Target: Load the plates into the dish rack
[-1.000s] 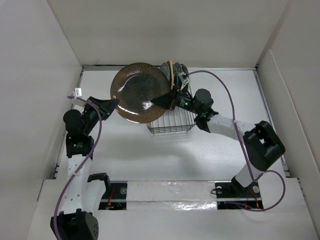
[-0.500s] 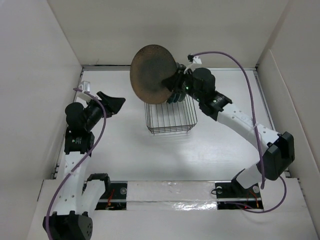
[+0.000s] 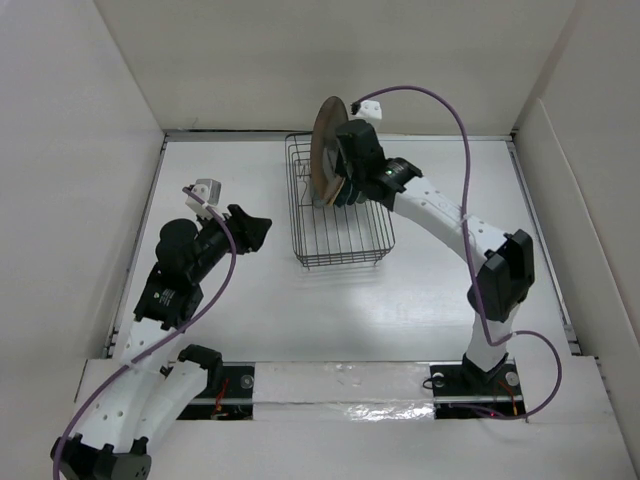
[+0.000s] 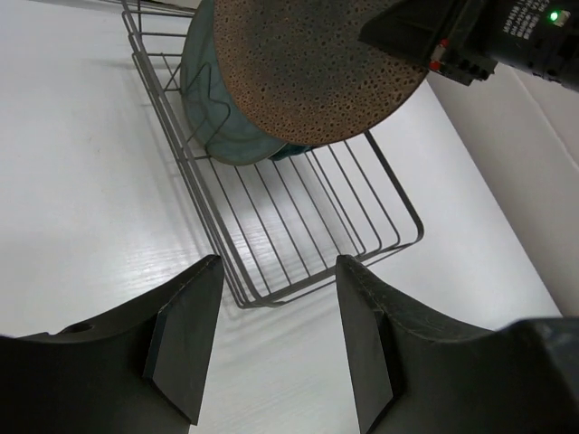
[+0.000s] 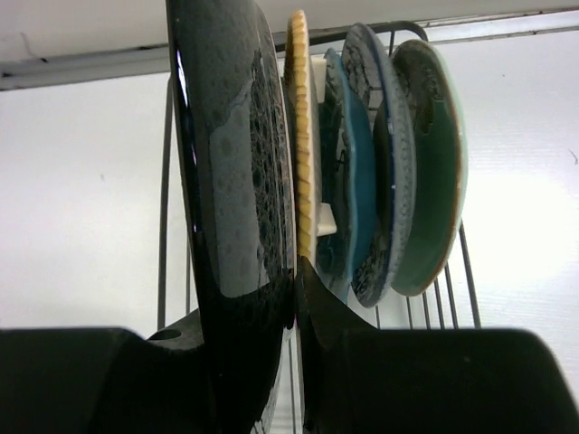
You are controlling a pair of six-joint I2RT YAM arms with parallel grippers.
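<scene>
My right gripper (image 3: 343, 168) (image 5: 297, 282) is shut on the rim of the brown plate (image 3: 325, 140) (image 5: 231, 181) (image 4: 308, 63). It holds the plate on edge, upright, over the far end of the black wire dish rack (image 3: 345, 240) (image 4: 298, 226). Just right of it several plates stand in the rack: an orange-tan one (image 5: 300, 108), a dark teal one (image 5: 348, 163), a blue-rimmed one (image 5: 380, 181) and a green one (image 5: 430, 163). My left gripper (image 3: 258, 228) (image 4: 276, 344) is open with nothing in it, left of the rack and pointing at its near end.
White walls close in the table on the left, back and right. The rack's near half (image 3: 340, 245) shows only bare wires. The right arm (image 3: 450, 225) arches over the table right of the rack.
The left gripper let go of the brown plate and moved slightly to the right. The right arm carried the plate rightward and turned it upright over the rack's far end.
</scene>
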